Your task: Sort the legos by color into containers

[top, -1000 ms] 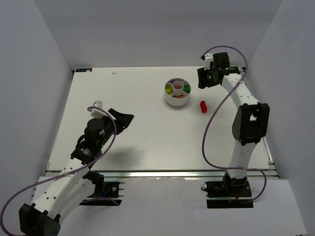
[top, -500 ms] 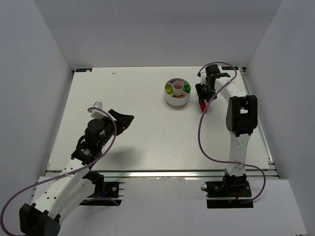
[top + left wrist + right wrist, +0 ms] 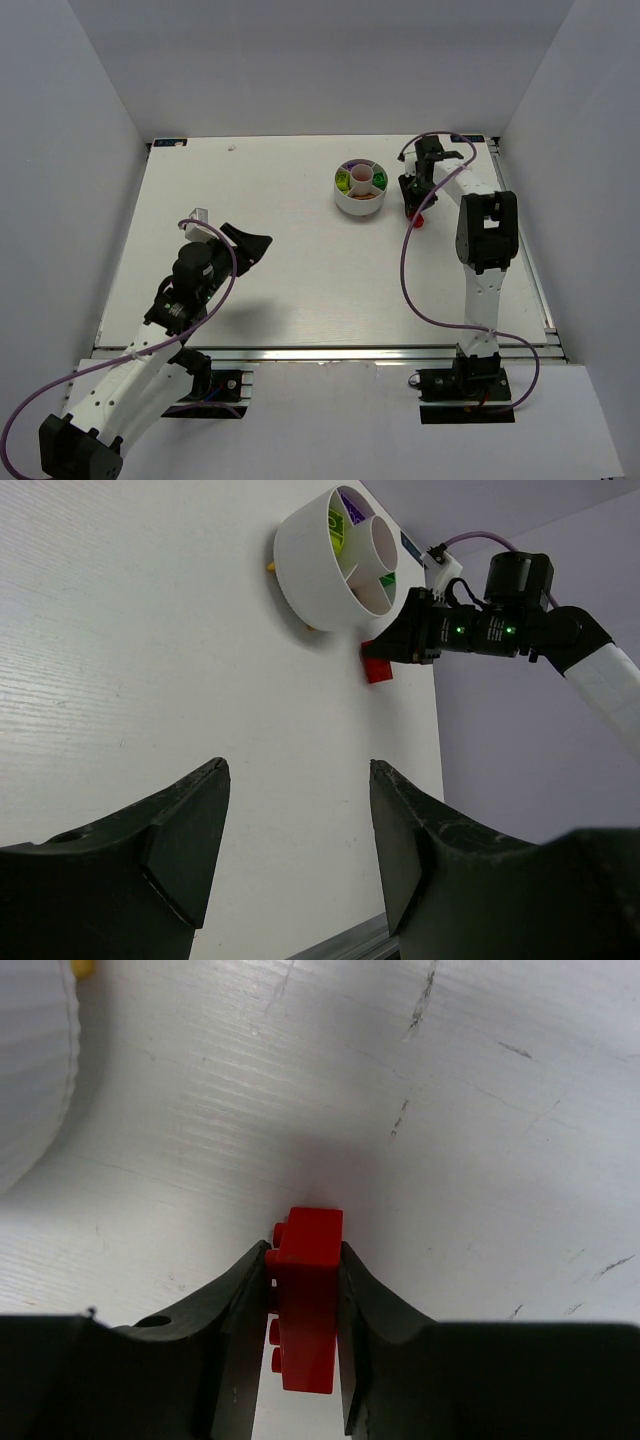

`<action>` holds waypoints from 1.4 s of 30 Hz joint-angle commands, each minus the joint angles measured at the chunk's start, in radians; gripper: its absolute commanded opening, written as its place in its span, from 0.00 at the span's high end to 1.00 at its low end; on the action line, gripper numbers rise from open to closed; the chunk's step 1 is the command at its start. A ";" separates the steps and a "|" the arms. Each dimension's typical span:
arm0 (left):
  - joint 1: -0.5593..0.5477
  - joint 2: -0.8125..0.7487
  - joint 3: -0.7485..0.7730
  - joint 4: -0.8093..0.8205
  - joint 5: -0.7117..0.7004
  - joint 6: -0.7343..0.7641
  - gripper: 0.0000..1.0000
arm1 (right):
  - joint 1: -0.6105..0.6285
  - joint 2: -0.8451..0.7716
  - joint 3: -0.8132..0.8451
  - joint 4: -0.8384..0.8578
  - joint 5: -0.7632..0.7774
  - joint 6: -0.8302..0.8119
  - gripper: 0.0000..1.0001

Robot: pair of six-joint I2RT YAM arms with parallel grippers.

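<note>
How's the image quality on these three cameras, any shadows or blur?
Top external: soft, even light, a faint shadow on the table by the left gripper. Left wrist: its dark fingers loom up close, the dish looks sharp. Right wrist: the red lego is crisp, a dim shadow around it.

cnt: red lego (image 3: 308, 1290) x1 | dish (image 3: 358, 207) x1 | left gripper (image 3: 298, 780) + right gripper (image 3: 303, 1255) = 2
</note>
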 commanded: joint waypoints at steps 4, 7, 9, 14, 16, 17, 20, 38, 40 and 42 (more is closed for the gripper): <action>0.000 -0.004 -0.002 0.010 0.004 0.000 0.33 | -0.009 -0.109 0.097 -0.001 -0.070 -0.023 0.97; 0.000 -0.004 -0.006 0.016 0.005 0.000 0.33 | -0.011 -0.172 0.130 0.021 -0.165 -0.036 1.00; 0.000 -0.006 -0.006 0.020 0.005 0.002 0.33 | -0.009 -0.230 0.126 0.061 -0.195 -0.033 1.00; 0.000 -0.016 -0.007 0.013 0.001 0.000 0.33 | -0.009 -0.325 0.066 0.218 -0.442 -0.067 1.00; 0.000 -0.024 -0.012 0.014 -0.001 -0.001 0.33 | -0.006 -0.361 0.023 0.301 -0.525 -0.058 1.00; 0.000 -0.026 -0.012 0.013 -0.002 -0.003 0.33 | -0.003 -0.370 -0.019 0.382 -0.600 -0.056 1.00; 0.000 -0.027 -0.010 0.008 -0.001 -0.001 0.33 | 0.020 -0.381 -0.073 0.501 -0.657 -0.052 1.00; 0.000 -0.016 -0.007 0.002 -0.007 0.003 0.32 | 0.089 -0.163 -0.018 0.717 -0.657 0.056 1.00; 0.000 -0.010 -0.003 0.002 -0.007 0.006 0.32 | 0.089 -0.154 -0.026 0.717 -0.642 0.050 0.97; 0.000 -0.007 -0.002 0.002 -0.007 0.008 0.32 | 0.090 -0.141 -0.031 0.719 -0.631 0.043 0.92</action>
